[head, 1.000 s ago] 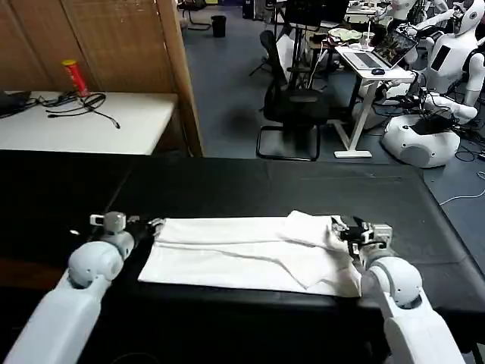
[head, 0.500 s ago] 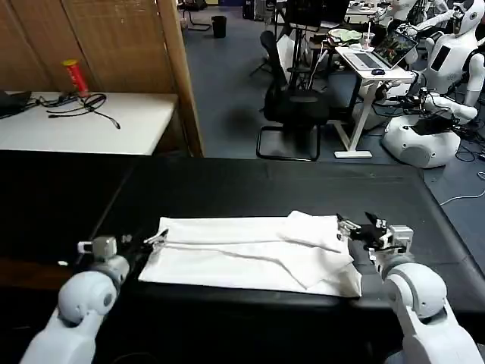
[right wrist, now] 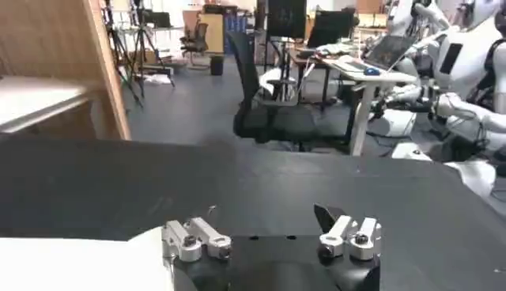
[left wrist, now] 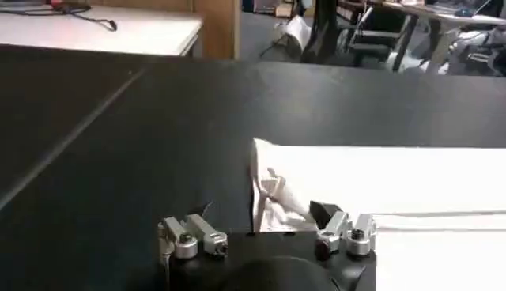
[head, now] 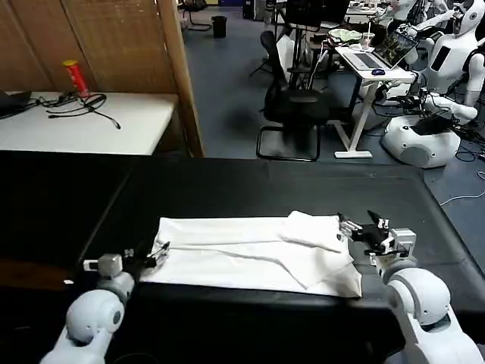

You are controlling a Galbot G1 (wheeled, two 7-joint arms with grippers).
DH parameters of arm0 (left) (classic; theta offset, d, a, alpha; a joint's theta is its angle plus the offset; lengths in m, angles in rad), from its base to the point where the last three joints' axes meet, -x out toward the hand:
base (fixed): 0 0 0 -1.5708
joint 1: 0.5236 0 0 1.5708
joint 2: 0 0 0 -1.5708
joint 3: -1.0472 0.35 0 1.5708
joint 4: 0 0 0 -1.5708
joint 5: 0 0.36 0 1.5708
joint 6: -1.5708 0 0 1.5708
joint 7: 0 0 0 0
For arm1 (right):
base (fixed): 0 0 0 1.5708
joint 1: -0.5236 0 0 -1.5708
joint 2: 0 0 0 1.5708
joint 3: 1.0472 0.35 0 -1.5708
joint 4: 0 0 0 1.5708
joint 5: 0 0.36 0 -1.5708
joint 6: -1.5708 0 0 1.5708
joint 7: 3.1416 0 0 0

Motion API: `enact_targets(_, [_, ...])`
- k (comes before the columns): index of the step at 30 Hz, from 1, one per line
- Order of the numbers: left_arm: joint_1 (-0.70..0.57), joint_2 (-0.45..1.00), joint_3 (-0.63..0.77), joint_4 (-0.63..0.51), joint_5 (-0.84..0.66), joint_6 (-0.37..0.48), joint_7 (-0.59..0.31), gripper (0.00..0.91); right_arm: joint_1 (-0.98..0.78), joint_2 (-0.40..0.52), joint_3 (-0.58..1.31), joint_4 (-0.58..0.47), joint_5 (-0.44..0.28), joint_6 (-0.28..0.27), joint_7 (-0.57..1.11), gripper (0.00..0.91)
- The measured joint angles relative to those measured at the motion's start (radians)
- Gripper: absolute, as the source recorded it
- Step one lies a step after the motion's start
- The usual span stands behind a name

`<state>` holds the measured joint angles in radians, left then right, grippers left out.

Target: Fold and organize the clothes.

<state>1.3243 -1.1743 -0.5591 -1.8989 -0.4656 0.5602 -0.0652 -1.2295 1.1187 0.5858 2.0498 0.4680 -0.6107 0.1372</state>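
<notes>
Claws (head: 151, 256) (head: 360, 225) flank T-shirt (head: 250, 250) on black table (head: 250, 186).

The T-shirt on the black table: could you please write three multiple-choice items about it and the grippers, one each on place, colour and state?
1. Where is the left gripper?
A. at the shirt's left end
B. above the shirt's middle
C. over the white desk

2. What colour is the T-shirt?
A. red
B. white
C. grey

3. How is the right gripper?
A. shut on the shirt
B. open, holding nothing
C. shut on a can

Answers: 1 A, it sits by the left edge; 2 B, the cloth is white; 3 B, the fingers stand apart beside the shirt.
</notes>
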Motion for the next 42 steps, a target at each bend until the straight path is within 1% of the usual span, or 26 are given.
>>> enact_targets(2, [0.006, -0.009, 0.002, 0.000, 0.023, -0.008, 0.003, 0.293, 0.002, 0.002, -0.001, 0.000, -0.003, 0.002, -0.001, 0.878])
enact_targets(3, [0.008, -0.015, 0.004, -0.001, 0.035, -0.010, 0.005, 0.185, 0.002, 0.003, -0.001, 0.000, -0.006, 0.003, -0.002, 0.878])
enact_targets(7, [0.017, -0.035, 0.010, -0.006, 0.063, -0.015, 0.014, 0.127, 0.001, 0.006, -0.001, 0.001, -0.024, 0.011, -0.011, 0.878])
enact_targets(8, [0.020, -0.039, 0.013, -0.007, 0.071, -0.017, 0.018, 0.127, 0.001, 0.007, 0.000, 0.001, -0.027, 0.013, -0.013, 0.878])
enact_targets(9, [0.023, -0.043, 0.016, -0.010, 0.078, -0.018, 0.020, 0.049, 0.001, 0.008, 0.000, 0.001, -0.030, 0.014, -0.015, 0.878])
enact_targets(11, [0.025, -0.048, 0.019, -0.012, 0.080, -0.016, 0.024, 0.000, 0.001, 0.010, 0.000, 0.001, -0.033, 0.016, -0.016, 0.878])
enact_targets(15, [0.017, -0.047, 0.023, -0.006, 0.109, -0.017, 0.039, 0.000, 0.001, 0.014, -0.001, 0.001, -0.036, 0.016, -0.015, 0.878])
enact_targets(17, [0.011, -0.037, 0.022, 0.007, 0.148, -0.044, 0.056, 0.000, 0.000, 0.015, 0.003, 0.003, -0.036, 0.016, -0.015, 0.878])
enact_targets(19, [0.002, -0.019, 0.020, 0.025, 0.216, -0.084, 0.072, 0.000, -0.003, 0.016, 0.009, 0.003, -0.036, 0.016, -0.015, 0.878])
enact_targets(24, [-0.022, 0.057, -0.008, 0.078, 0.386, -0.151, 0.083, 0.000, -0.014, 0.024, 0.027, 0.002, -0.036, 0.021, -0.015, 0.878])
enact_targets(28, [-0.026, 0.148, -0.038, 0.125, 0.431, -0.193, 0.083, 0.000, -0.020, 0.030, 0.034, 0.001, -0.036, 0.023, -0.014, 0.878])
enact_targets(32, [-0.021, 0.235, -0.065, 0.156, 0.440, -0.204, 0.077, 0.000, -0.025, 0.040, 0.035, -0.003, -0.048, 0.029, -0.015, 0.878])
enact_targets(36, [-0.010, 0.271, -0.071, 0.150, 0.400, -0.181, 0.031, 0.000, -0.033, 0.054, 0.030, -0.004, -0.068, 0.035, -0.016, 0.878])
enact_targets(39, [0.007, 0.267, -0.057, 0.109, 0.323, -0.141, 0.002, 0.000, -0.038, 0.064, 0.030, -0.004, -0.080, 0.038, -0.018, 0.878])
enact_targets(42, [0.017, 0.242, -0.033, 0.034, 0.236, -0.113, -0.013, 0.000, -0.050, 0.074, 0.034, -0.003, -0.101, 0.049, -0.022, 0.878])
